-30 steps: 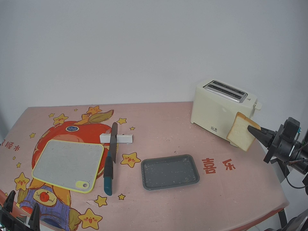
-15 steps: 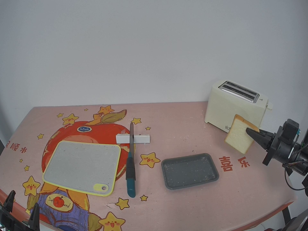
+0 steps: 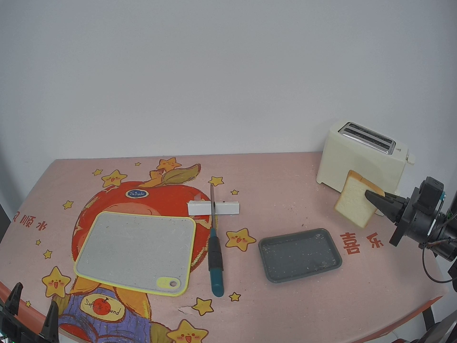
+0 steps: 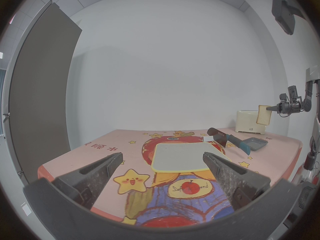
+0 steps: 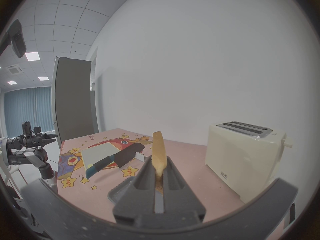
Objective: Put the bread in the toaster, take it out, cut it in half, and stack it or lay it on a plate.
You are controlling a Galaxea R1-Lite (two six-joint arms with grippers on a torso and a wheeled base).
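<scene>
1. While the right gripper (image 3: 370, 195) hangs above the right end of the table (image 3: 285, 186), its jaws pinch the bread (image 3: 354, 198) by one crust edge, and the slice stands upright in the air.
2. The bread is near the front of the cream toaster (image 3: 364, 160), lower than its two top slots; the right wrist view shows a gap between them.
3. The left gripper (image 4: 162, 155) sits low at the table's near left corner, its jaws spread wide with nothing between them.
4. A grey plate (image 3: 300, 256) lies flat on the table, between the toaster and the knife (image 3: 215, 258).
5. The knife lies with its blade propped across a small white block (image 3: 227, 208) and its teal handle toward the robot.
6. The cutting board (image 3: 135, 251) lies just beside the knife, on the side away from the plate.
</scene>
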